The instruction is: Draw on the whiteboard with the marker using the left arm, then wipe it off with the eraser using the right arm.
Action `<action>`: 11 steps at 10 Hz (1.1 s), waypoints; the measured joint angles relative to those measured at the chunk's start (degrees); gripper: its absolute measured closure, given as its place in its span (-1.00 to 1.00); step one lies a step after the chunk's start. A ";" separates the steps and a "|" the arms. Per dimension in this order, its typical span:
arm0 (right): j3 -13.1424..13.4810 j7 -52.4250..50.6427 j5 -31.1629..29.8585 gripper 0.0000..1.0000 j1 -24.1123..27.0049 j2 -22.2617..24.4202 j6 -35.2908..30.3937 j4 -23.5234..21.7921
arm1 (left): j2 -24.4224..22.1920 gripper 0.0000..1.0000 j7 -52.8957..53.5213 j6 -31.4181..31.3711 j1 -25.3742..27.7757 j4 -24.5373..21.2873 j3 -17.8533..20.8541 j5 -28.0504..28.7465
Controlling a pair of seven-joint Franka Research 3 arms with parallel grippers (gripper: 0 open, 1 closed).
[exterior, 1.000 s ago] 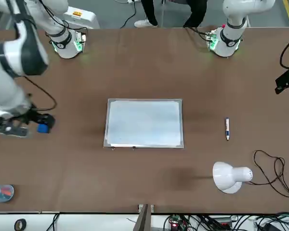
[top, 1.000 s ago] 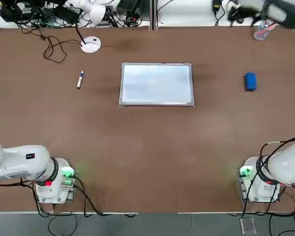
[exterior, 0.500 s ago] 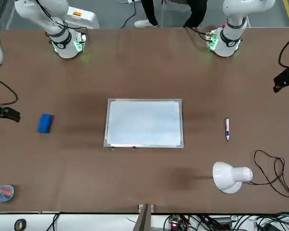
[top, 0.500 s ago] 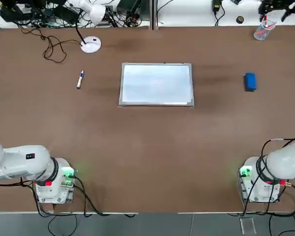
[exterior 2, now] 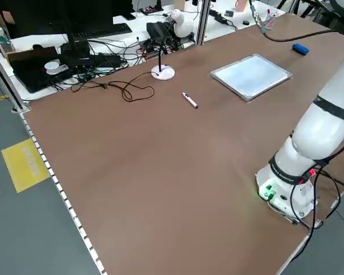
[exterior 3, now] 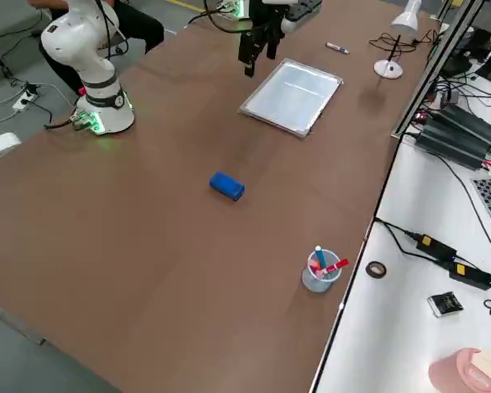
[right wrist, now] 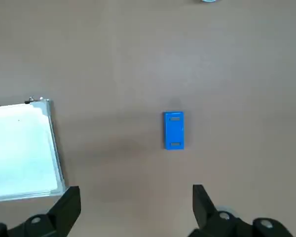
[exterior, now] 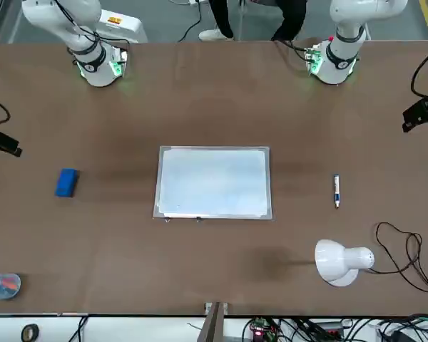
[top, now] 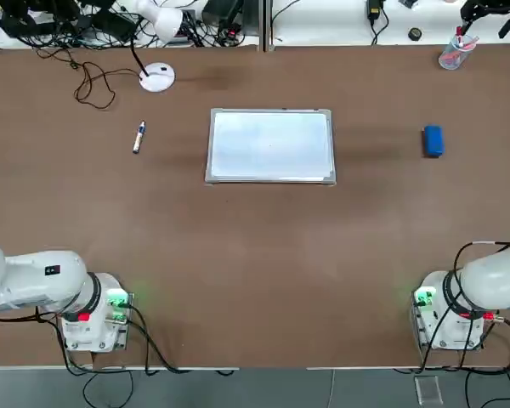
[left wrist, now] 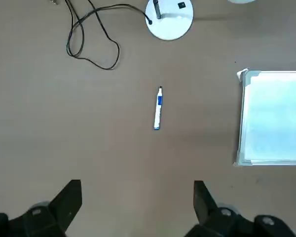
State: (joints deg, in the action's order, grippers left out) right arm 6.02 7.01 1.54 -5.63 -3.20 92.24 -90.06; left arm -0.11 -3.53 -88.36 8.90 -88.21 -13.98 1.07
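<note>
Both grippers held high above the table, nothing gripped.
The whiteboard [top: 270,145] lies mid-tabletop, the marker [top: 138,137] toward the left edge, the eraser [top: 433,141] toward the right; left gripper [left wrist: 137,207] and right gripper [right wrist: 136,210] are spread wide, empty.

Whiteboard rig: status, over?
Left gripper and right gripper open, empty, high above table. Marker, whiteboard, eraser lie untouched. Nothing in the way.

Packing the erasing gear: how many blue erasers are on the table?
1: the eraser lies alone on the table's right side, right of the whiteboard. None looks hidden.
</note>
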 joint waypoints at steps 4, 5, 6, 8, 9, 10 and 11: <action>-0.22 0.00 0.05 -1.00 -0.09 0.66 3.78 -1.44 | -0.61 -1.00 -0.59 0.36 0.04 0.07 0.00 0.00; -0.22 0.00 0.05 -1.00 -0.09 0.66 4.27 -1.53 | -0.84 -1.00 -0.72 0.45 0.05 0.07 0.01 0.00; -0.23 0.00 0.04 -1.00 -0.09 0.66 4.48 -1.55 | -1.03 -1.00 -0.79 0.51 0.06 0.08 0.01 0.00; -0.28 0.00 0.04 -1.00 -0.10 0.68 4.59 -1.50 | -1.23 -1.00 -0.80 0.57 0.06 0.07 0.01 0.00; -0.34 0.01 0.04 -1.00 -0.12 0.69 4.61 -1.39 | -1.26 -1.00 -0.80 0.57 0.05 0.07 0.01 0.00; -0.40 0.01 0.04 -1.00 -0.15 0.71 4.62 -1.26 | -1.26 -1.00 -0.81 0.58 0.06 0.07 0.01 0.00; -0.45 0.01 0.02 -1.00 -0.19 0.74 4.62 -1.11 | -1.26 -1.00 -0.83 0.58 0.06 0.07 0.01 0.00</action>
State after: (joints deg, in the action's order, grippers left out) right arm 5.58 7.02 1.56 -5.82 -2.46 96.86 -91.16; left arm -1.37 -4.37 -87.78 8.96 -88.14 -13.98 1.07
